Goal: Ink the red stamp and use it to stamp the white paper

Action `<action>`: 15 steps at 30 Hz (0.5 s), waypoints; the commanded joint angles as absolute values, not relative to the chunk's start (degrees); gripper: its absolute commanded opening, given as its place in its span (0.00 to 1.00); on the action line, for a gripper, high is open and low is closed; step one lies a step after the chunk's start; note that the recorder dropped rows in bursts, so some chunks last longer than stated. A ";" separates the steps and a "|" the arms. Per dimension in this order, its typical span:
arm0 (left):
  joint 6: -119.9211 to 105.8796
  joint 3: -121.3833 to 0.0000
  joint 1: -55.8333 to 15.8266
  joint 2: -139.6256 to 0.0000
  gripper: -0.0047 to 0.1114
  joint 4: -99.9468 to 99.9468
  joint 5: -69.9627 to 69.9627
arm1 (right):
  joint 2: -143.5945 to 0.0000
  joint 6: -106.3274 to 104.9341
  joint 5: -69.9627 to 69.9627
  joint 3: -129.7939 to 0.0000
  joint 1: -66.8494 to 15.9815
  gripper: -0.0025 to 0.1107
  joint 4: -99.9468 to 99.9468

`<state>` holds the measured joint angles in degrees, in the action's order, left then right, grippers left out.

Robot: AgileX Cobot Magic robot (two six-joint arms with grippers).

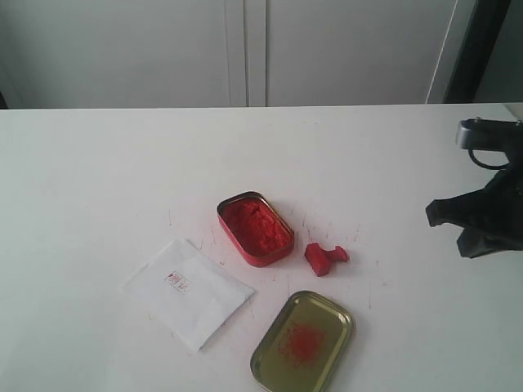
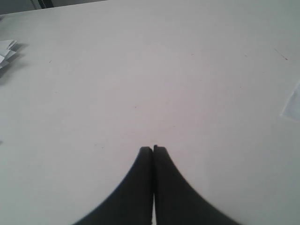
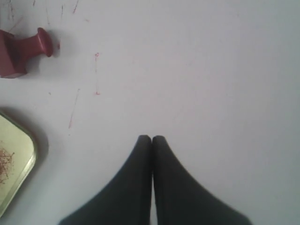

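Right arm (image 1: 507, 184) comes in at right edge of exterior view. Dark body, grey metal part on top, front end angled left toward middle. Right gripper (image 3: 151, 138): two black tapered fingers (image 3: 136, 187) pressed flat together, tips level, only hairline seam between, nothing gripped. Left gripper (image 2: 153, 149): same posture, fingers meeting tip to tip, empty.

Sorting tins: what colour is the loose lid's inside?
The lid is gold with a red smear; best in exterior view.
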<state>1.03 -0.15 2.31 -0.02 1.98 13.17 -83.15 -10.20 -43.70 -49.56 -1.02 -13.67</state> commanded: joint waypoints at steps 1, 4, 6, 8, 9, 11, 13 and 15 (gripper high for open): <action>1.25 0.00 2.12 0.00 0.04 1.77 13.31 | -82.18 -10.86 -43.73 -49.28 1.72 0.02 -14.08; 1.25 0.00 2.12 0.00 0.04 1.77 13.31 | -80.49 -10.73 -43.73 -49.28 2.22 0.02 -13.55; 1.25 0.00 2.12 0.00 0.04 1.77 13.31 | -79.18 -10.73 -43.84 -49.28 2.22 0.02 -12.93; 1.25 0.00 2.12 0.00 0.04 1.77 13.31 | -77.28 -10.73 -44.06 -49.28 2.22 0.02 -11.31; 1.25 0.00 2.12 0.00 0.04 1.77 13.31 | -76.20 -10.73 -44.17 -49.20 2.22 0.02 -10.21; 1.25 0.00 2.12 0.00 0.04 1.77 13.31 | -73.82 -10.73 -44.05 -48.54 2.22 0.02 -8.71; 1.25 0.00 2.12 0.00 0.04 1.77 13.31 | -71.70 -10.25 -43.81 -47.64 2.22 0.02 -6.99; 1.25 0.00 2.12 0.00 0.04 1.77 13.31 | -70.30 -9.86 -43.81 -47.16 2.22 0.02 -6.02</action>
